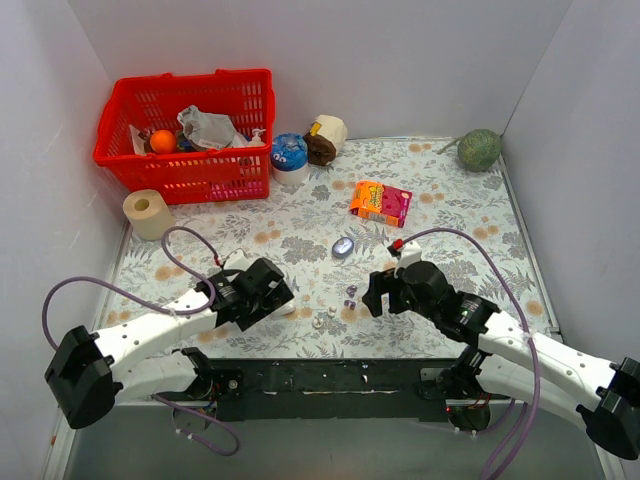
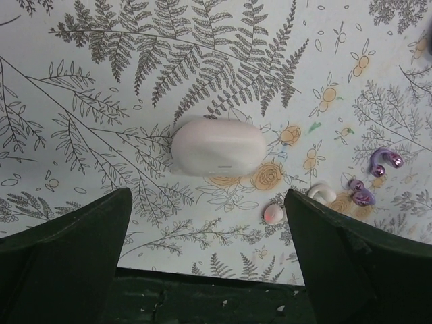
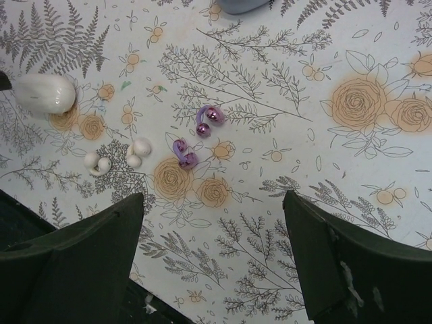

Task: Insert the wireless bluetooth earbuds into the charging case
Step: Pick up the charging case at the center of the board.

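We judged the step in hand to be the first pick. Our right claw (image 3: 214, 199) hung over the purple earbuds (image 3: 183, 154) with its jaws wide apart and nothing between them. Our left claw (image 2: 208, 196), just as wide and empty, hung over the white case (image 2: 217, 147). To do it well we would have settled on one bud only and lined up the fingers so its neighbour fell outside them. We would then have come straight down and closed gently across the rounded body, not the thin hook, since so small and glossy a piece looked likely to squirt out sideways. We also reckoned a lid had to be lifted first: the white case lay shut, and the lilac case (image 1: 343, 246), farther up the bench (image 1: 440, 200), looked shut too. Each colour should go to its matching case.

The purple earbuds lay close together on the flowered cloth, seemingly not touching, each a shiny bead joined to a paler curved part. The white earbuds (image 3: 138, 150) lay just to their left, between them and the white case, dull and pebble-like, the two apart. The white case was a smooth rounded lozenge with a faint line low on its side, lying flat near the bench's front edge.
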Tool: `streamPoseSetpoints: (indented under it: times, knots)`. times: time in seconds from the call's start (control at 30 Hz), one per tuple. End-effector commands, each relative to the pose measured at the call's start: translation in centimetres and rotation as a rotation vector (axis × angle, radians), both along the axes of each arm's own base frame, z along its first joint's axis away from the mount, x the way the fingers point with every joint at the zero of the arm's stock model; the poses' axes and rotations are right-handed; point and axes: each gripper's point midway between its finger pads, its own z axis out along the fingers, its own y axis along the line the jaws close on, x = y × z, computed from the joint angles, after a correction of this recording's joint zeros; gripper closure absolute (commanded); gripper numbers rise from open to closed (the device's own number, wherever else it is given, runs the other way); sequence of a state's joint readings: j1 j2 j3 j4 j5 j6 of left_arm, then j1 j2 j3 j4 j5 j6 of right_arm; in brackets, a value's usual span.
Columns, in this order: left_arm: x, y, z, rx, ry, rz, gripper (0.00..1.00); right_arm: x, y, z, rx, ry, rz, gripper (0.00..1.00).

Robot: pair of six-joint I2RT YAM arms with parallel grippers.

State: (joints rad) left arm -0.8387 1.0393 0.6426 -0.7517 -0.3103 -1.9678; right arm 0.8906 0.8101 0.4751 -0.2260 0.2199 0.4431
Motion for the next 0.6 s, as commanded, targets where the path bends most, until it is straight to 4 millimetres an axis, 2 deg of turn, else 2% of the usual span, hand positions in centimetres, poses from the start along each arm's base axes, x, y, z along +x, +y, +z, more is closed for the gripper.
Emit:
streamPoseSetpoints:
  times: [0.0,0.03,0.13,0.43,0.57]
  knots:
    - [1.2,-0.3,0.1,0.038,-0.026,0.099,0.02,0.2,0.4,2.7,0.052,-0.059,0.019,0.09]
    - [1.2,-0.2,-0.5,0.069,-0.010,0.097,0.02,0.2,0.4,2.9,0.059,-0.065,0.019,0.09]
    - [1.4,-0.2,-0.8,0.110,-0.016,0.077,0.02,0.0,0.4,2.8,0.066,-0.062,0.029,0.09]
    - [3.0,-1.7,0.0,0.134,-0.094,-0.062,0.02,-0.3,0.6,2.9,0.086,-0.063,0.042,0.09]
    - [3.2,-2.6,-0.7,0.154,-0.079,-0.122,0.02,-0.4,0.7,2.6,0.089,-0.055,0.044,0.09]
